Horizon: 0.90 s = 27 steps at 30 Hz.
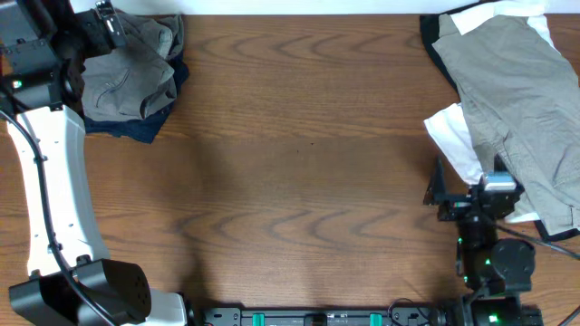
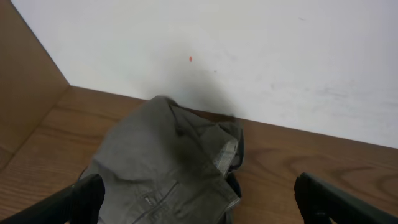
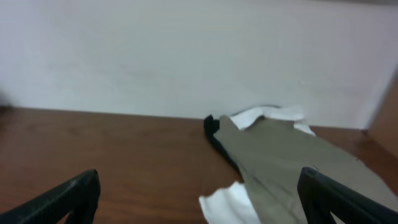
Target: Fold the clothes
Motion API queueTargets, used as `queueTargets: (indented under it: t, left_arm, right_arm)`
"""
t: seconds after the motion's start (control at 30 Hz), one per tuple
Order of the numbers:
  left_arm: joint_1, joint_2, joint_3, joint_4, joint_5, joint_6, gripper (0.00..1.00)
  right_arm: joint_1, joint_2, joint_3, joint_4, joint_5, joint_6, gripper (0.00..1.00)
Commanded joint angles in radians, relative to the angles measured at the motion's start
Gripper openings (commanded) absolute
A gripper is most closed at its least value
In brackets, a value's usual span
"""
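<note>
**Q:** What sits at the far left?

**A:** A crumpled heap of grey shorts [image 1: 127, 68], woven and creased. It is bunched on top of a navy garment [image 1: 145, 127] on the brown wood-grain table [image 1: 290, 181]. The heap is lumpy, with no clear long axis. The left gripper [image 1: 109, 23] hovers at its far edge, jaws spread fully and clasping nothing. In its wrist view, the black fingers [image 2: 81, 199] flank the shorts.

**Q:** And on the right?

**A:** The right gripper [image 1: 435, 186] sits toward the near right, jaws just as wide and empty, facing the far wall [image 3: 186, 50]. Just right of it lies a flat khaki garment [image 1: 517, 100]. Its long axis runs diagonally from far left to near right. It overlies white cloth [image 1: 453, 136] and black cloth [image 1: 428, 41].
</note>
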Motion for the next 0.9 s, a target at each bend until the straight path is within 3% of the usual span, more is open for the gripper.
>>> queueTargets:
  t: [0.0, 0.5, 0.87]
  left_arm:
    - [0.003, -0.001, 0.005, -0.002, 0.009, -0.013, 0.98]
    - [0.003, -0.001, 0.005, -0.002, 0.009, -0.012, 0.98]
    - [0.003, -0.001, 0.005, -0.002, 0.009, -0.012, 0.98]
  right_arm:
    - [-0.01, -0.069, -0.069, 0.01, 0.01, -0.019, 0.99]
    - [-0.031, -0.289, -0.214, -0.053, 0.022, -0.023, 0.99]
    - [-0.032, -0.287, -0.214, -0.137, 0.007, -0.03, 0.99]
